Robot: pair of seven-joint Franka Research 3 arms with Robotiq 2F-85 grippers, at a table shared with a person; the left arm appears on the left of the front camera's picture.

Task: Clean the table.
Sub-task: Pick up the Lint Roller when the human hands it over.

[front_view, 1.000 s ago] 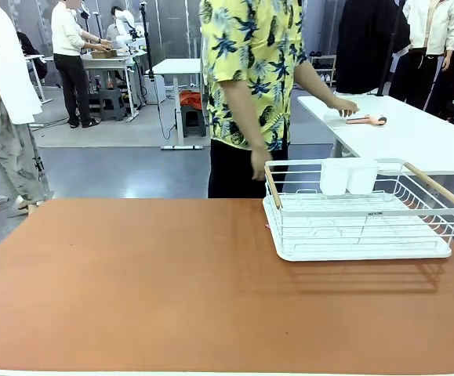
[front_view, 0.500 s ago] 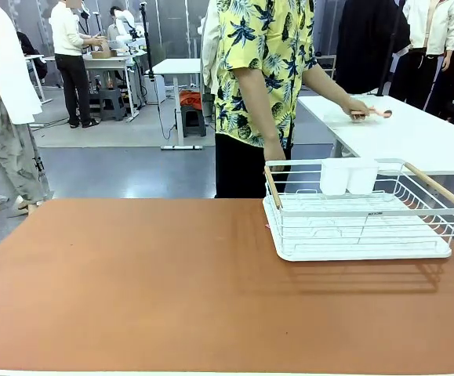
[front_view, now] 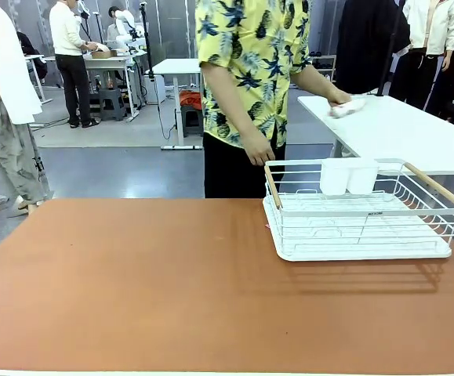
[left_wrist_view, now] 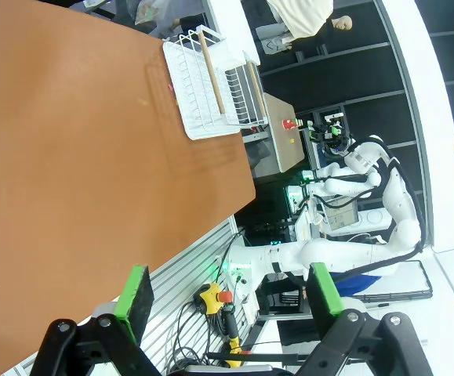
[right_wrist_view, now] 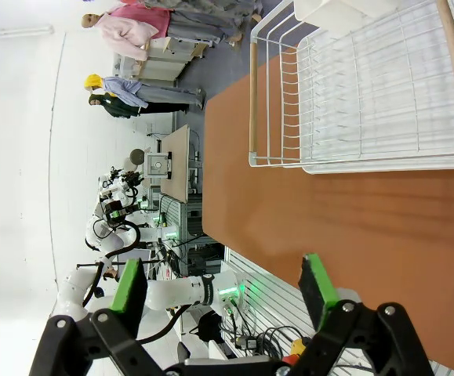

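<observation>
The table (front_view: 172,282) lies ahead at 12 o'clock; a rack (front_view: 364,211) sits on it at 2 o'clock; left gripper (left_wrist_view: 228,283) and right gripper (right_wrist_view: 223,283) both gape, holding nothing; best wait while the person's hand (front_view: 340,102) is busy at the white table (front_view: 415,137) beyond.

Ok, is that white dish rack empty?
Mostly empty: the dish rack shows bare wires and tray; only its white holder sits at the far side, contents cannot tell.

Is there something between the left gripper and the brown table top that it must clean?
Nothing visible does. The left gripper is open, with bare table ahead; the white rack sits farther off on it.
</observation>
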